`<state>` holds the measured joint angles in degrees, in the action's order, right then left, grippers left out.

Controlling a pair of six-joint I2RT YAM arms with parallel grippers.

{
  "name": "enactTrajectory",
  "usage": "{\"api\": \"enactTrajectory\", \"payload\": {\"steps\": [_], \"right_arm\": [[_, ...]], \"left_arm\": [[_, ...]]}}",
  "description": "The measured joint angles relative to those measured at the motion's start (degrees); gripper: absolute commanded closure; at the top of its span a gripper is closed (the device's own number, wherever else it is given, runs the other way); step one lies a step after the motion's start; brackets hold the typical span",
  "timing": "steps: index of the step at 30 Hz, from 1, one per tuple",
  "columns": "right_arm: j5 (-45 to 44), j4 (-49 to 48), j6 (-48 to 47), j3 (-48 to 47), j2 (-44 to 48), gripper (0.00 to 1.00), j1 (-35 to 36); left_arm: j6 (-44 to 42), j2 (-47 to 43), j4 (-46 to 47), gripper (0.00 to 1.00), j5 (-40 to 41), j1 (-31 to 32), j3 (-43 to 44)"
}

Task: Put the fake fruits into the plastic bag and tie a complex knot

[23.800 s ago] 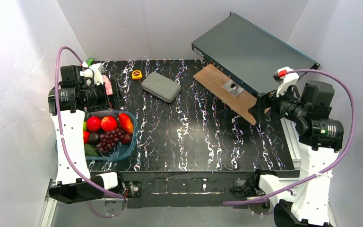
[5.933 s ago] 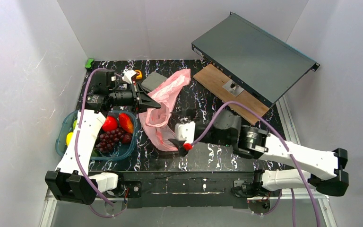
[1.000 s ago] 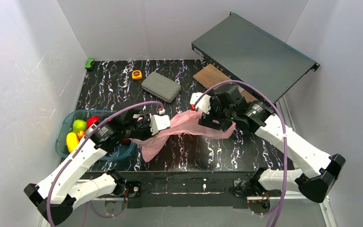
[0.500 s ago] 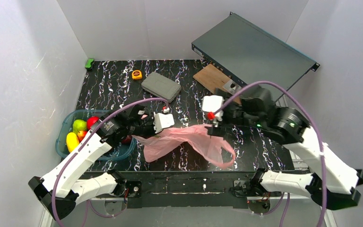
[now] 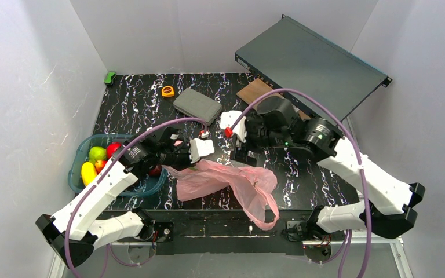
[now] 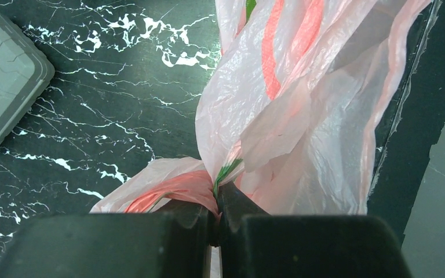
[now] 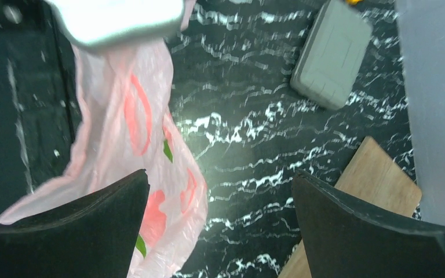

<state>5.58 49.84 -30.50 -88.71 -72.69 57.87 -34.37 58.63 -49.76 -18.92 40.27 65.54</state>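
The pink plastic bag (image 5: 226, 179) lies crumpled on the black table. One loop (image 5: 266, 214) of it hangs over the front edge. My left gripper (image 5: 185, 164) is shut on a bunched corner of the plastic bag (image 6: 301, 116), pinched between its fingertips (image 6: 217, 194). My right gripper (image 5: 244, 154) hovers just behind the bag, jaws wide apart with nothing between them (image 7: 220, 176); the bag (image 7: 127, 127) lies to its left. The fake fruits (image 5: 97, 155) sit in the teal tub (image 5: 78, 157) at the left, partly hidden by my left arm. No knot is in view.
A grey case (image 5: 197, 106) lies behind the bag, with a yellow tape measure (image 5: 167, 91) and a small green thing (image 5: 110, 77) further back. A dark metal box (image 5: 310, 61) rests on a wooden board (image 5: 255, 90) at the back right.
The bag's right part dropped from beside the right gripper onto the table and now hangs over the front edge. The right gripper swung left, behind the bag. The left gripper closed on the bag.
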Motion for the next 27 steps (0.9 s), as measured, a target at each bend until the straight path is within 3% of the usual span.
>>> {"api": "enactTrajectory", "payload": {"steps": [5, 11, 16, 20, 21, 24, 25, 27], "right_arm": [[2.7, 0.1, 5.2, -5.4, 2.0, 0.01, 1.5], [3.8, 0.2, 6.6, 2.0, 6.5, 0.09, 5.6], [-3.1, -1.0, 4.7, 16.1, 8.2, 0.43, 5.4], [-8.0, -0.7, 3.3, 21.4, 7.7, 0.94, 1.0], [-8.0, -0.7, 3.3, 21.3, 7.4, 0.99, -0.9], [-2.4, 2.1, 4.7, 17.5, 5.0, 0.99, -7.6], [0.9, 3.3, 5.3, 15.2, 3.8, 0.99, -9.5], [7.3, 5.1, 6.7, 10.6, 2.1, 0.99, -11.8]], "left_arm": [[0.5, 0.0, 0.0, 1.00, -0.2, 0.0, 0.0], [1.0, 0.1, -0.1, 1.00, -1.1, 0.0, 0.0], [0.0, -0.3, -1.2, 1.00, -3.0, 0.0, 0.0], [-2.8, -3.2, -2.1, 1.00, -5.7, -0.5, -0.5], [-4.0, -4.2, -2.4, 1.00, -6.7, -0.9, -0.9], [-8.1, -6.4, -3.0, 0.99, -11.2, -6.0, -2.3], [-9.1, -6.5, -3.0, 0.90, -13.0, -8.3, -2.3], [-10.4, -5.4, -3.0, 0.56, -15.5, -11.4, -1.7]]}}
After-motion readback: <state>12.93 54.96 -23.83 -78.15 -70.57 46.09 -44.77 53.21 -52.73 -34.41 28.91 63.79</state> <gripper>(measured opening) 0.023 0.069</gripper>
